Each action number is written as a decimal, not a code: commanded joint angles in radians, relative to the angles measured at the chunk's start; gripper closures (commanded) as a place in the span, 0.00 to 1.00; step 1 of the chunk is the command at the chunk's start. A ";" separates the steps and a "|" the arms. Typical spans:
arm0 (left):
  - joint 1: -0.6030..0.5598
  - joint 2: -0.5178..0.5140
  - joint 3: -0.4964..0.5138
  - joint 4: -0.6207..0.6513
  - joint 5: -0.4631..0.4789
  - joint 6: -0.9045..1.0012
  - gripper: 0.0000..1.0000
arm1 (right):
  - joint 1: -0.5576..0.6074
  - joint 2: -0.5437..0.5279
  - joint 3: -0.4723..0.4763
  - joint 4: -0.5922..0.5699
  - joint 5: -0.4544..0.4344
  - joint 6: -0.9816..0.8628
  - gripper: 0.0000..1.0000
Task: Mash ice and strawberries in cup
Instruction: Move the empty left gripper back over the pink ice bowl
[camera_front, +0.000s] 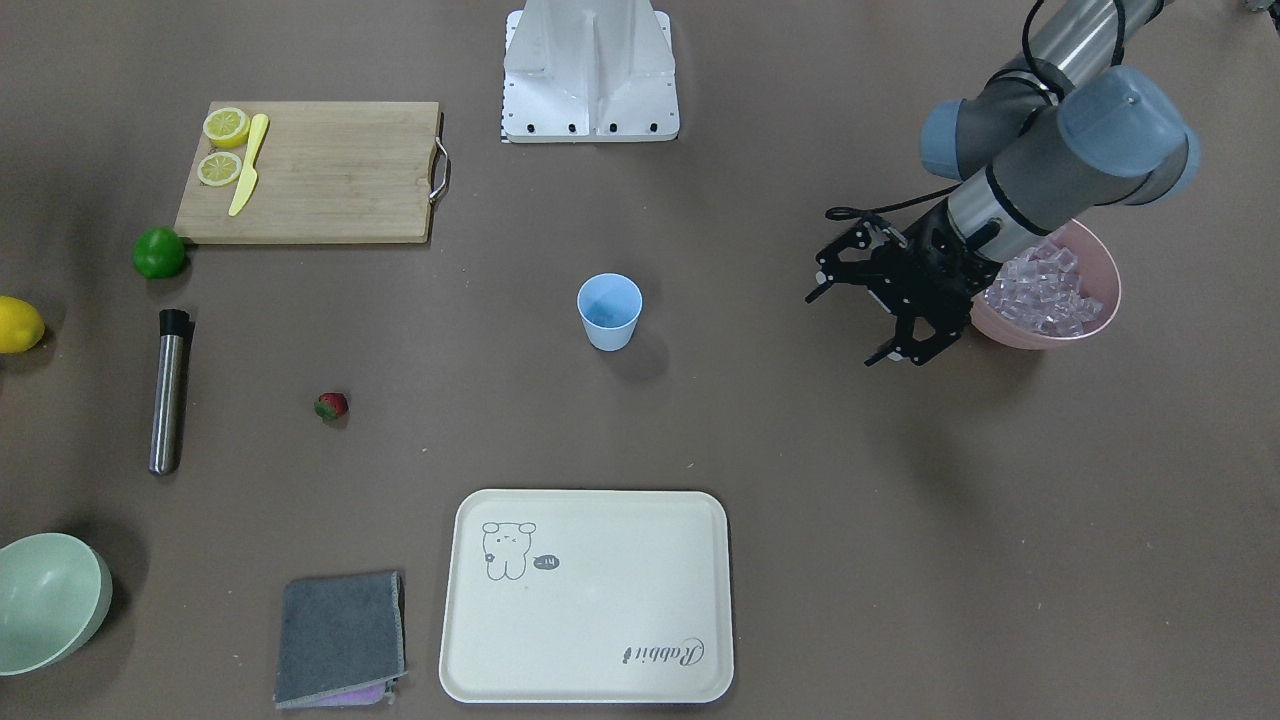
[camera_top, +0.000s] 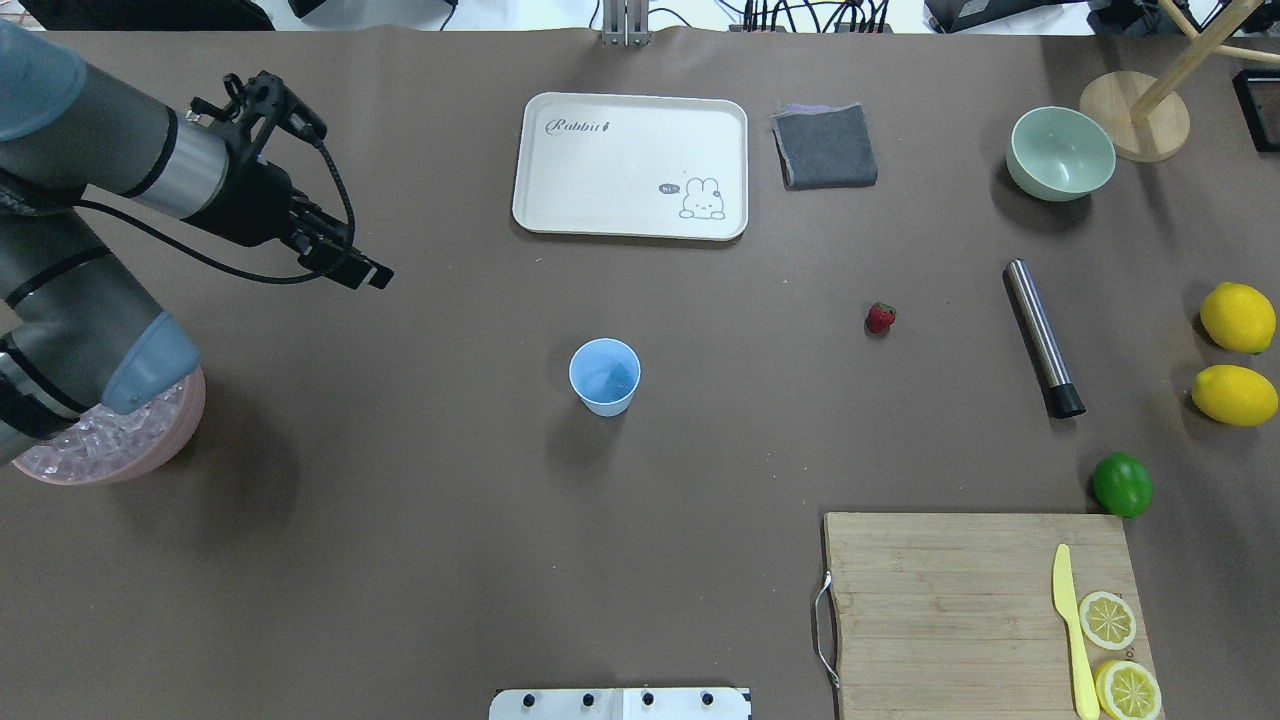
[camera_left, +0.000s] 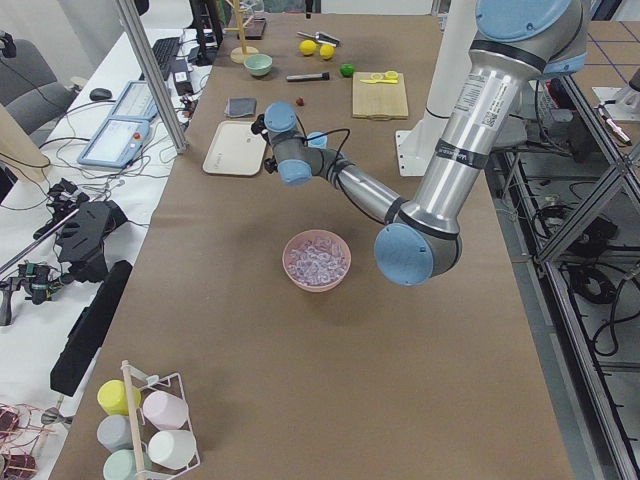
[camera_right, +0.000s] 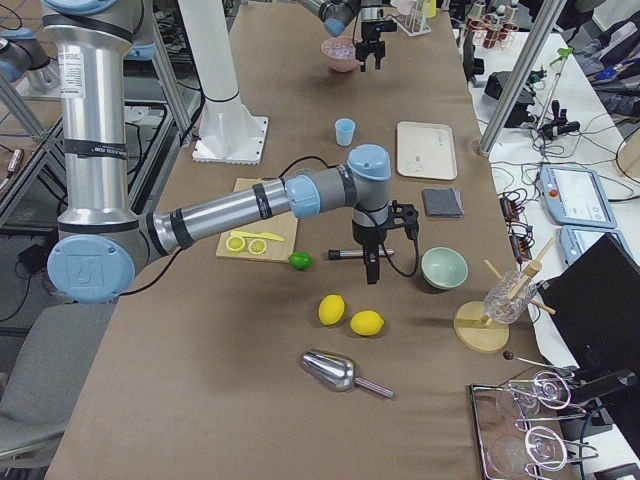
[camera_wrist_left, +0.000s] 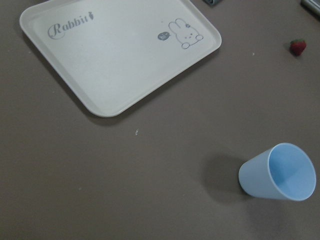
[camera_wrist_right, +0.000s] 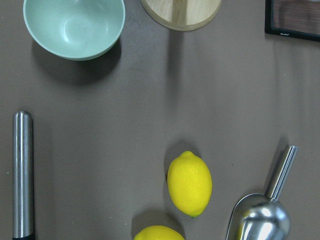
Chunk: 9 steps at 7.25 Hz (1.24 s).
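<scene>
The light-blue cup (camera_front: 609, 310) stands upright mid-table and looks empty; it also shows in the overhead view (camera_top: 604, 375) and the left wrist view (camera_wrist_left: 280, 172). The ice (camera_front: 1045, 295) lies as several clear cubes in a pink bowl (camera_front: 1105, 270) under my left arm. One red strawberry (camera_front: 332, 405) (camera_top: 880, 318) lies on the table, far from the cup. My left gripper (camera_front: 845, 328) is open and empty, hovering beside the pink bowl on the cup's side. My right gripper (camera_right: 372, 270) hangs over the metal muddler; it is open.
A cream tray (camera_top: 560, 200) and a grey cloth (camera_top: 825, 145) lie beyond the cup. The steel muddler (camera_top: 1040, 335), pale green bowl (camera_top: 1060, 152), two lemons (camera_top: 1237, 317), lime (camera_top: 1122, 484), cutting board (camera_top: 940, 600) with knife and lemon halves, and a metal scoop (camera_wrist_right: 260, 217) lie on my right.
</scene>
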<state>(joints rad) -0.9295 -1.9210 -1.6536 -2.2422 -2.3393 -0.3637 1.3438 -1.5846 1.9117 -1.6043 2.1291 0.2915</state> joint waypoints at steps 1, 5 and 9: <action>-0.075 0.132 -0.005 0.000 -0.038 0.237 0.06 | 0.000 0.000 0.001 0.000 0.000 0.000 0.00; -0.118 0.257 -0.008 0.000 -0.035 0.454 0.08 | 0.000 -0.001 0.000 0.000 0.000 0.000 0.00; -0.152 0.401 -0.049 -0.004 -0.035 0.604 0.09 | 0.002 -0.017 0.006 0.001 -0.003 0.000 0.00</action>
<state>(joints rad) -1.0780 -1.5564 -1.6878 -2.2451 -2.3756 0.2193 1.3446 -1.5951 1.9139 -1.6043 2.1268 0.2915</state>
